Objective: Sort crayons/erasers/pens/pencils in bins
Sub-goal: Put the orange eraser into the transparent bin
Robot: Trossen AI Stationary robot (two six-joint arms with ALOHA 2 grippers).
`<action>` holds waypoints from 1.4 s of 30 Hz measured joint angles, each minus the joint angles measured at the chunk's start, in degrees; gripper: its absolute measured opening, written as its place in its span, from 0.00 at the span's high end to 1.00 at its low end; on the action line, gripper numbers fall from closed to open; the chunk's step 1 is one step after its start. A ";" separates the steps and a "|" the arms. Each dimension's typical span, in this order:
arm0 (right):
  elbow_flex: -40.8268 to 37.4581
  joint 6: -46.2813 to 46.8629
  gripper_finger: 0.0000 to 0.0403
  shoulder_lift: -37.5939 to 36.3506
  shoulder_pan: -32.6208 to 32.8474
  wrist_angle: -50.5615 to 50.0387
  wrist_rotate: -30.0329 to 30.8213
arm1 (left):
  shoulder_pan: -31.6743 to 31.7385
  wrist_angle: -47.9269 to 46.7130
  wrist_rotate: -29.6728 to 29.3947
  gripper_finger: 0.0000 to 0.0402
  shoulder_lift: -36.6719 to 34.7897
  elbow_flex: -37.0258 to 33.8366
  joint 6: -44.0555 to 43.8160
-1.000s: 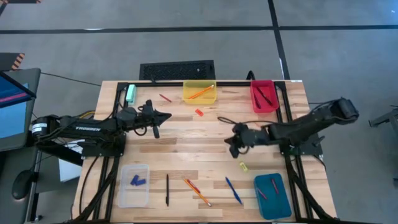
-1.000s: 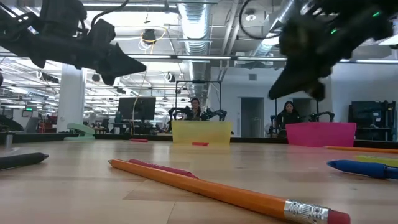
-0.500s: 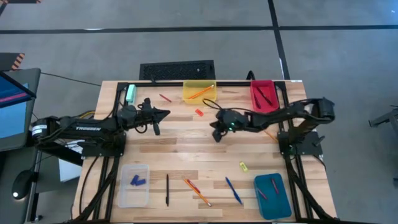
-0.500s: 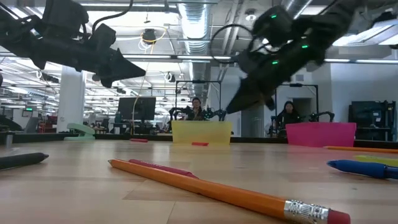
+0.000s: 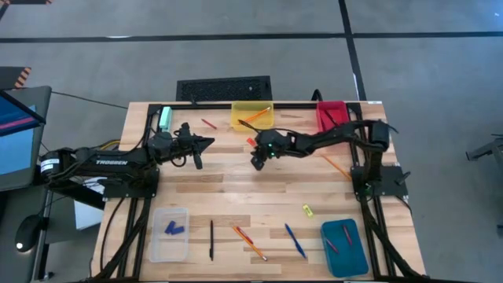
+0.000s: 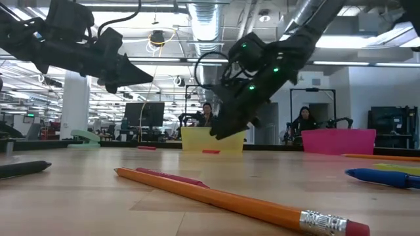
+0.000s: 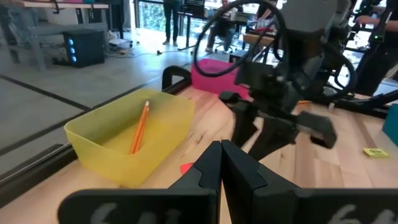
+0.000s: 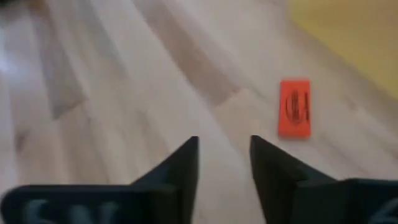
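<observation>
A red-orange eraser point(image 8: 295, 107) lies flat on the wooden table, just in front of the yellow bin point(image 5: 251, 117). My right gripper point(image 8: 224, 155) hovers open above the table close beside that eraser, with nothing between its fingers; it also shows in the high view point(image 5: 256, 159) and the low view point(image 6: 220, 133). My left gripper point(image 5: 206, 144) hangs shut and empty over the table's far left part. An orange pencil point(image 7: 139, 127) lies slanted in the yellow bin.
The red bin point(image 5: 332, 119) stands at the far right, the teal bin point(image 5: 343, 248) at the near right, and the clear bin point(image 5: 170, 233) with blue erasers at the near left. A yellow eraser point(image 5: 307, 210), pens point(image 5: 211, 240), a pencil point(image 5: 250, 242) and a crayon point(image 5: 208, 123) lie loose.
My right gripper has swung from the table's middle right toward the left and far edge, ending beside the red-orange eraser in front of the yellow bin. It has come lower over the table. Nothing on the table has moved.
</observation>
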 joint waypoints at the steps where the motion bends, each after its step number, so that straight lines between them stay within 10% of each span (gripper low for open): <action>1: 0.62 -0.06 0.57 0.13 -0.25 -1.04 0.69 | -0.01 -0.05 -0.06 1.00 0.00 0.00 0.02; 7: 2.40 -2.22 0.38 2.06 -2.06 -1.83 5.88 | -0.02 0.39 -0.07 1.00 0.50 -0.02 1.42; 19: 3.59 -2.47 0.40 9.19 -2.66 2.94 10.64 | -0.01 0.74 0.04 1.00 0.76 -0.02 3.02; 42: 4.07 -5.75 0.80 10.77 -0.45 3.09 10.04 | 0.00 -1.30 3.24 1.00 0.74 -0.04 -8.83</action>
